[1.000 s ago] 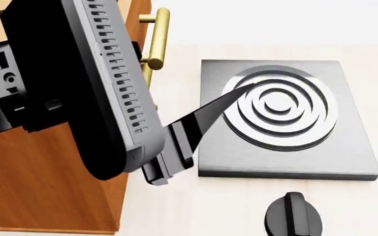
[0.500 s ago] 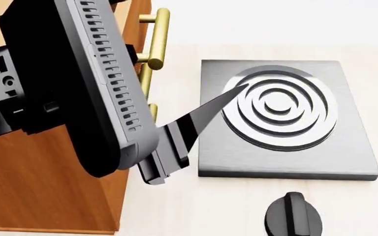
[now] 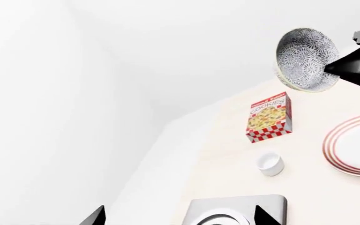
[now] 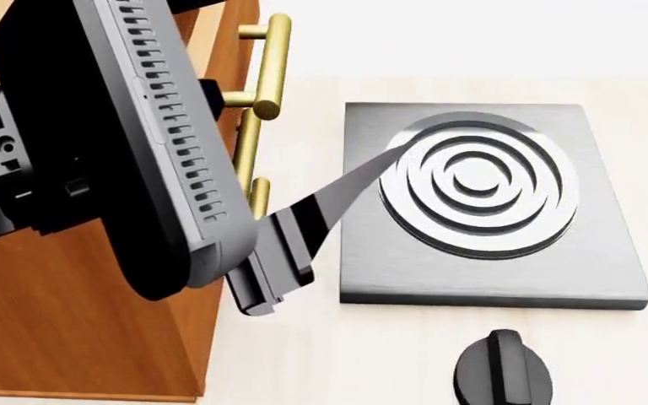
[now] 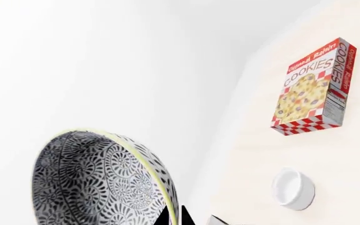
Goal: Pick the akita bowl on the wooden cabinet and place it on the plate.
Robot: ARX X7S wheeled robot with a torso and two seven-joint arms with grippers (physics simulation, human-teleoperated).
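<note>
The akita bowl point(image 5: 99, 183), white with a dense dark pattern, hangs tilted on its side. My right gripper point(image 5: 174, 216) is shut on its rim, one finger inside and one outside. From the left wrist view the bowl point(image 3: 305, 58) is in the air with the right gripper point(image 3: 333, 68) holding it. The red-ringed plate point(image 3: 358, 150) lies on the pale counter, apart from the bowl. My left gripper point(image 3: 176, 218) is open and holds nothing, its fingertips wide apart. The wooden cabinet point(image 4: 65, 321) stands at the left under my left arm point(image 4: 132, 143).
A grey stove plate point(image 4: 594, 253) with ring burner lies right of the cabinet, a black knob point(image 4: 504, 371) in front of it. A cookies box point(image 3: 269, 117) and a small white cup point(image 3: 271, 164) stand on the counter near the plate. Brass handles point(image 4: 267, 67) jut from the cabinet.
In the head view my left arm has drawn back to the left, its finger sliding off the burner rings toward the cabinet. Stove plate and knob have not moved.
</note>
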